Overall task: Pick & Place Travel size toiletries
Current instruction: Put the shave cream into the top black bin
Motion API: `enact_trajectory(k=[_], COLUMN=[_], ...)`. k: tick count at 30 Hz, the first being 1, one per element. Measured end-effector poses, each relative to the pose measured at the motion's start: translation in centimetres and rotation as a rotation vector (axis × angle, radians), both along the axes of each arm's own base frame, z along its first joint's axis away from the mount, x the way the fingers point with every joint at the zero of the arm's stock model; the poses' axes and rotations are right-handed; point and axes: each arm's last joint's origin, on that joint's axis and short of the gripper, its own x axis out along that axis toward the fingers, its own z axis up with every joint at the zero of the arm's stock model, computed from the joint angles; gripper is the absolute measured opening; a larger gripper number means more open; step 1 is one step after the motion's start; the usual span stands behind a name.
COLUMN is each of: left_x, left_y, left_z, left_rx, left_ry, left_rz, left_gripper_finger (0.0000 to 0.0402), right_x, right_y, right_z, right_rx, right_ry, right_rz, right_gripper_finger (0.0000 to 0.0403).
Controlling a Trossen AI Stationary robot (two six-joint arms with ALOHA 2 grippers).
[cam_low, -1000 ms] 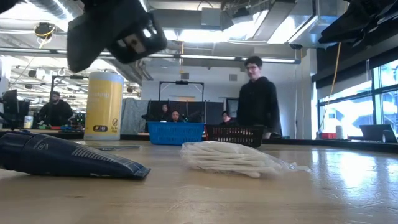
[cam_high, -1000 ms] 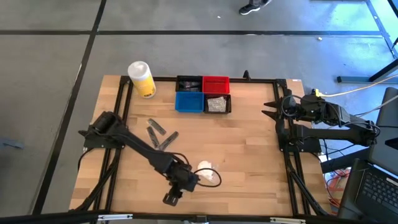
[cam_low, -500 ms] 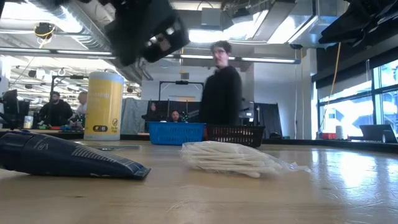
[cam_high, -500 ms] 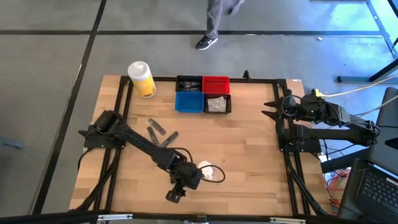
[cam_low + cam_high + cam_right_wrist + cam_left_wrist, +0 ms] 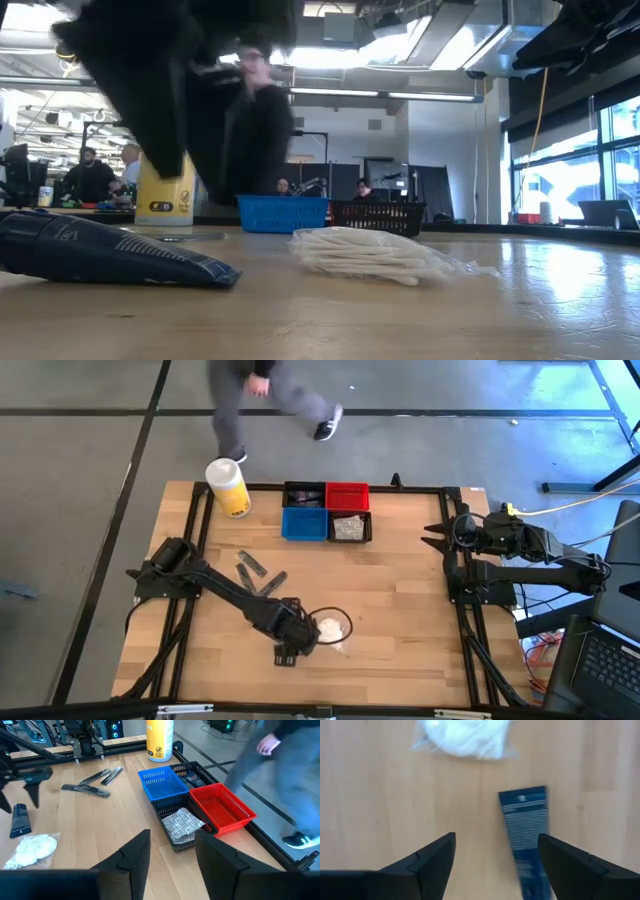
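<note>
left gripper (image 5: 496, 865): fingers spread, above table | navy tube (image 5: 527, 837): flat, lengthwise between fingers, beside white wad (image 5: 465, 737)

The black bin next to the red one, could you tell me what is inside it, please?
The black bin beside the red bin holds clear crinkly packets with dark print. Anything beneath them is covered.

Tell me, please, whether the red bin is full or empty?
Empty: the right wrist view shows the red bin's bare mesh floor with nothing inside.
</note>
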Motion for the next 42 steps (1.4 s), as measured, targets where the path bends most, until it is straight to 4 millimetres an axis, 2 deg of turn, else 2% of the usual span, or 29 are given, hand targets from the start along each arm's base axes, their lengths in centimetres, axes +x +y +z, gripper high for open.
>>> enact_trajectory(k=[6,15,25,30,42], left_x=[-1.0,-1.4,-2.6,-2.8,-2.8], left_y=[-1.2,-2.6,-1.9,-1.7,-1.6], left_z=[-1.4,-1.8,-4.5,-4.7,-4.8], left_rx=[-0.037,-0.073,-0.09,-0.085,-0.071], left_ry=[0.014,0.004,0.055,0.062,0.062], left_rz=[0.019,-0.003,0.069,0.072,0.076], left_gripper_finger=[0.0285,0.0285,0.0285,0.0285,0.0221], right_x=[0.0,0.0,0.0,0.0,0.0], right_y=[0.0,0.0,0.0,0.0,0.0], right_z=[0.0,0.0,0.0,0.0,0.0], right_rx=[0.0,0.0,0.0,0.0,0.0], right_ry=[0.0,0.0,0.0,0.0,0.0], right_rz=[0.0,0.0,0.001,0.0,0.001], right_gripper_finger=[0.0144,0.0131,0.0119,0.0112,0.0098])
